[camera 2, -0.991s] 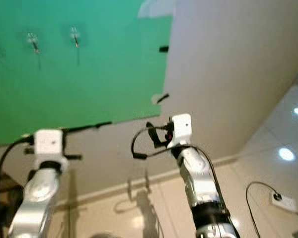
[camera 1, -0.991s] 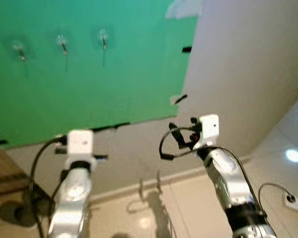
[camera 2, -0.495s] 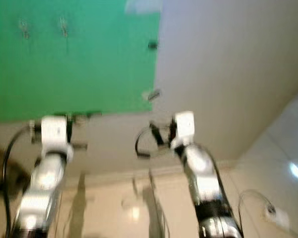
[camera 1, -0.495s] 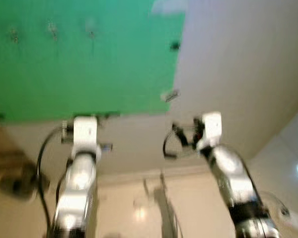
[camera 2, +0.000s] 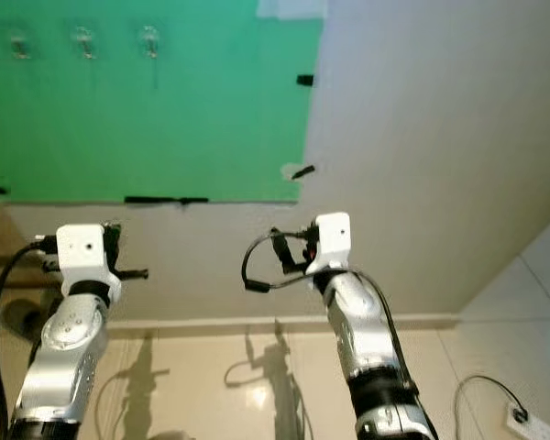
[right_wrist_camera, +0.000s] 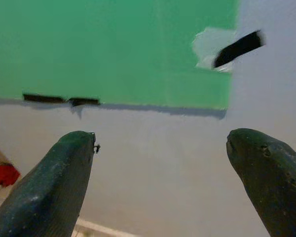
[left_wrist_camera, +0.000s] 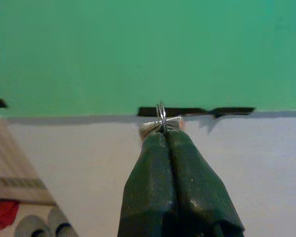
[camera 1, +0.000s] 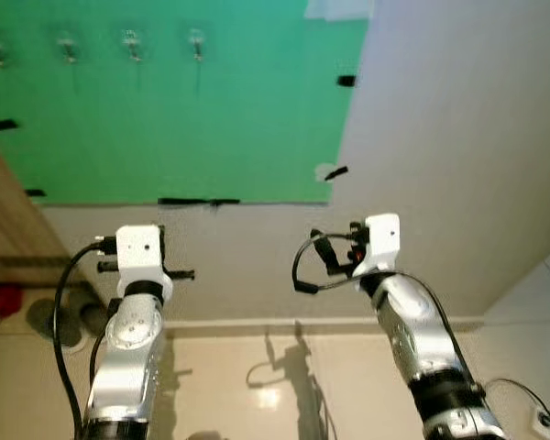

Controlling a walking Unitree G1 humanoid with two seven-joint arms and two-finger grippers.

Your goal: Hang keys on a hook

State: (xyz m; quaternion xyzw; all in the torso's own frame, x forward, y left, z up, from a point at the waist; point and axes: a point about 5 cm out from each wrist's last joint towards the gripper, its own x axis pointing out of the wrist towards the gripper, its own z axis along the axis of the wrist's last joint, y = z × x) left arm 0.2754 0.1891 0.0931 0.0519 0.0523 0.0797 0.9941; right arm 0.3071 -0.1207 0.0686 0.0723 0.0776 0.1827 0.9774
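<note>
Several small clear hooks [camera 1: 131,43] run in a row along the top of a green sheet [camera 1: 183,128] taped to the wall. My left gripper [left_wrist_camera: 166,136] is shut on a silver key ring [left_wrist_camera: 161,117], which sticks out past its fingertips and faces the sheet's lower edge. In the head views the left arm [camera 1: 133,321] is raised well below the hooks. My right gripper [right_wrist_camera: 160,143] is open with nothing between its fingers [right_wrist_camera: 59,173]. It points at the wall by the sheet's lower right corner, with the right arm [camera 1: 408,321] raised alongside.
Black tape strips [camera 1: 198,202] hold the sheet's edges. A wooden piece of furniture [camera 1: 9,229] stands at the left, with a red thing [camera 1: 0,299] and grey round objects [camera 1: 69,321] on the floor beside it. A white socket with a cable [camera 1: 543,420] lies on the tiled floor at bottom right.
The whole picture shifted and blurred, then steadied; more hooks and the wooden furniture at the left have come into view. Both arms hold much the same raised pose.
</note>
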